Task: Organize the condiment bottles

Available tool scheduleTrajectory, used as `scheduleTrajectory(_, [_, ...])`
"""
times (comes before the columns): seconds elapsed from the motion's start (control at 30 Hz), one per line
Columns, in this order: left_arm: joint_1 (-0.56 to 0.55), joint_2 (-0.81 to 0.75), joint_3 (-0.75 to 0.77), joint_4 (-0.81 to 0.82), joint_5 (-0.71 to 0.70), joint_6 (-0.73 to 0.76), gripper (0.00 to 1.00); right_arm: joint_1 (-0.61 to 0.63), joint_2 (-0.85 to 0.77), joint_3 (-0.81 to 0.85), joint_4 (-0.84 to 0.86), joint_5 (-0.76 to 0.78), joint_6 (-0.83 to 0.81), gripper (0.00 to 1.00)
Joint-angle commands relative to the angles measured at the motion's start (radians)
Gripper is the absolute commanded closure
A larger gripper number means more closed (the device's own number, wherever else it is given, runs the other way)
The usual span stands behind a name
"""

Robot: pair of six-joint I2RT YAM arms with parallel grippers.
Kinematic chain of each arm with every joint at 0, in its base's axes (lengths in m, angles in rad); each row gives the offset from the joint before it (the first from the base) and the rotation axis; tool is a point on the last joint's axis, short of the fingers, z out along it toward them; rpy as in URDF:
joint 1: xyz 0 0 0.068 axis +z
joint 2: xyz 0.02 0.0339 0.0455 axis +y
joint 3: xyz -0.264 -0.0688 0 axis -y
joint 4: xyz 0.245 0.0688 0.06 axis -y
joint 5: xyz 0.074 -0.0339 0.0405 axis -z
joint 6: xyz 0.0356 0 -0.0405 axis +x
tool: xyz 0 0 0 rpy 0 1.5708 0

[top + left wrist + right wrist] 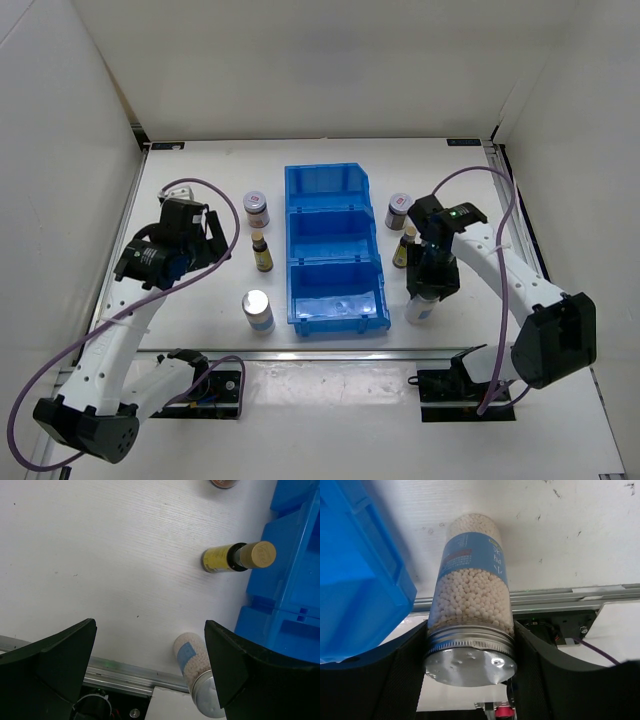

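Condiment bottles [257,310] stand on the table [200,180], three on either side of the blue bin [335,264], none inside it. Right gripper [470,650] is clenched on the near-right tall cylinder [472,580] at its silver-lidded top. The cylinder is rigid and smooth-walled, probably slippery and bead-heavy, so a hold on the body seems safer. Left gripper [150,630] is spread wide and empty. Yellow bottle [403,250], just behind, may obstruct; squat jar [399,210] stands beyond.

Blue bin [325,168]; silver-topped cylinder [471,597]
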Motion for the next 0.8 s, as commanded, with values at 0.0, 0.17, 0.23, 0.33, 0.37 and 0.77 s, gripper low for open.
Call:
scheduleTrajectory(0.0, [-0.004, -0.017, -0.008, -0.009, -0.021, -0.02, 0.0, 0.004, -0.01, 0.035, 0.011, 0.005, 0.001, 0.64])
scheduleTrajectory(0.17, [-0.004, -0.026, -0.017, -0.009, -0.031, -0.02, 0.0, 0.023, -0.066, 0.242, -0.119, 0.023, -0.035, 0.87])
scheduleTrajectory(0.23, [-0.004, -0.026, -0.017, -0.009, -0.031, -0.02, 0.0, 0.023, -0.048, 0.381, -0.164, 0.011, -0.062, 0.94])
scheduleTrajectory(0.33, [-0.004, -0.026, -0.026, -0.009, -0.031, -0.02, 0.0, 0.037, 0.014, 0.508, -0.184, -0.017, -0.094, 0.99])
scheduleTrajectory(0.37, [-0.004, -0.026, -0.026, -0.009, -0.031, -0.02, 0.0, 0.064, 0.05, 0.581, -0.184, -0.026, -0.094, 1.0])
scheduleTrajectory(0.77, [-0.013, 0.017, 0.118, -0.11, -0.005, 0.026, 0.0, 0.31, 0.23, 0.619, -0.106, -0.061, -0.048, 1.0])
